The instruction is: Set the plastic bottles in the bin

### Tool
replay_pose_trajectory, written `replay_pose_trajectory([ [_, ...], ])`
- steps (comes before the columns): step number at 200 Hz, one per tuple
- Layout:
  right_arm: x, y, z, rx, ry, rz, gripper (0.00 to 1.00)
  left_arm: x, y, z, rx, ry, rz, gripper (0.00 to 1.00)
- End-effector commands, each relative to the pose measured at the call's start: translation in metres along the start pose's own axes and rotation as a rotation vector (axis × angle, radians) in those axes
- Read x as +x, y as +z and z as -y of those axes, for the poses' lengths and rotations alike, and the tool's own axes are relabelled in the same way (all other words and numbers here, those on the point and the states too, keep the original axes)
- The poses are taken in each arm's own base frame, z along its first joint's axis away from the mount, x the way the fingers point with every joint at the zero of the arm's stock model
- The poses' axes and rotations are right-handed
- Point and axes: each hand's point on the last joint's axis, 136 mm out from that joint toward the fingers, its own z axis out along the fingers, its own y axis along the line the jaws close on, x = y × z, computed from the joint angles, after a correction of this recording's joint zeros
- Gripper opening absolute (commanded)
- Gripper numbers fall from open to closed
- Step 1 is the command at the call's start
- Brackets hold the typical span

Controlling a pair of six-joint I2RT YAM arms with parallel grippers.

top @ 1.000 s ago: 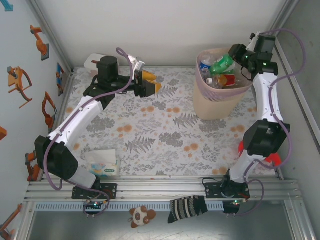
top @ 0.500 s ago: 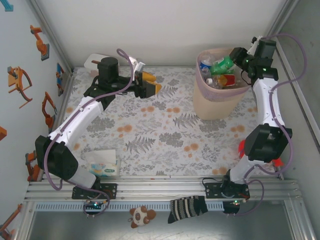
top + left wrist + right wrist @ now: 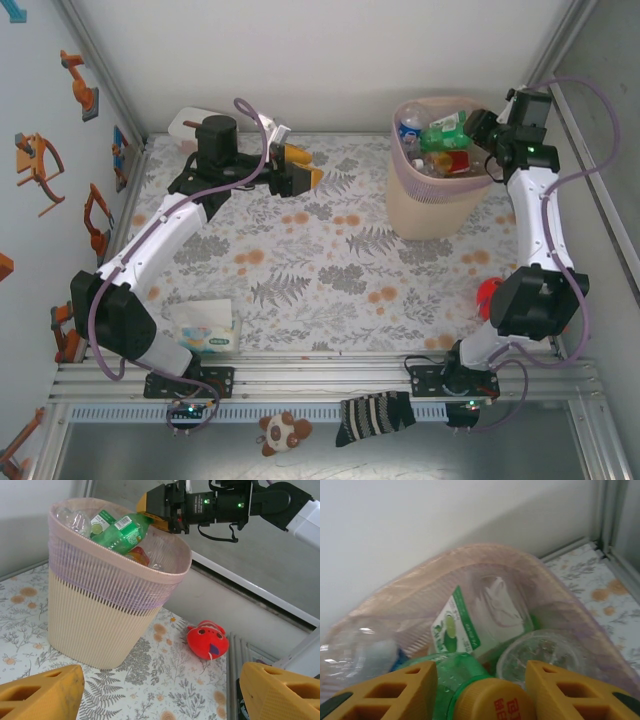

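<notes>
Floral tabletop (image 3: 320, 270), bin (image 3: 430, 215) heaped with plastic bottles (image 3: 440, 150)
Right gripper (image 3: 481, 672) at bin's rim straddles green bottle (image 3: 122, 532), grip unclear; left gripper (image 3: 305, 165) well apart from bin, fingers spread

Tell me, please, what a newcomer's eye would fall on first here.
The beige bin stands at the table's far right, heaped with plastic bottles. The right tool hangs at its rim with a green bottle between its fingers. A red toy lies on the table nearby.
</notes>
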Motion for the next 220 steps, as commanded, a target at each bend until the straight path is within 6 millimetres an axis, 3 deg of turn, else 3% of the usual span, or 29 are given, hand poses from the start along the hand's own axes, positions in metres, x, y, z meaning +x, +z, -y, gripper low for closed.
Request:
replay_pose_trajectory([
  [1, 0.03, -0.011, 0.027, 0.147, -0.056, -0.117, 0.53, -0.01, -0.008, 0.011, -0.003, 0.03, 0.026, 0.81],
  [33, 0.012, -0.031, 0.027, 0.193, -0.095, -0.078, 0.64, -0.009, -0.009, 0.008, -0.031, 0.027, 0.022, 0.81],
  [80, -0.003, -0.055, 0.017, 0.175, -0.114, -0.041, 0.64, -0.004, -0.012, -0.001, -0.089, 0.024, 0.007, 0.81],
  [106, -0.005, -0.063, 0.013, 0.164, -0.122, -0.035, 0.59, 0.0, -0.016, -0.012, -0.168, 0.014, -0.004, 0.81],
  [124, -0.003, -0.066, 0.006, 0.119, -0.129, -0.036, 0.43, 0.004, -0.022, -0.026, -0.244, 0.001, -0.006, 0.81],
  [153, 0.017, -0.053, -0.007, 0.015, -0.131, -0.109, 0.28, 0.01, -0.03, -0.039, -0.307, -0.023, 0.007, 0.81],
  [189, 0.043, -0.038, 0.009, 0.063, -0.119, -0.202, 0.25, 0.015, -0.033, -0.043, -0.327, -0.042, 0.0, 0.82],
  [220, 0.039, -0.052, 0.008, 0.071, -0.119, -0.186, 0.23, 0.022, -0.043, -0.058, -0.42, -0.065, -0.008, 0.82],
])
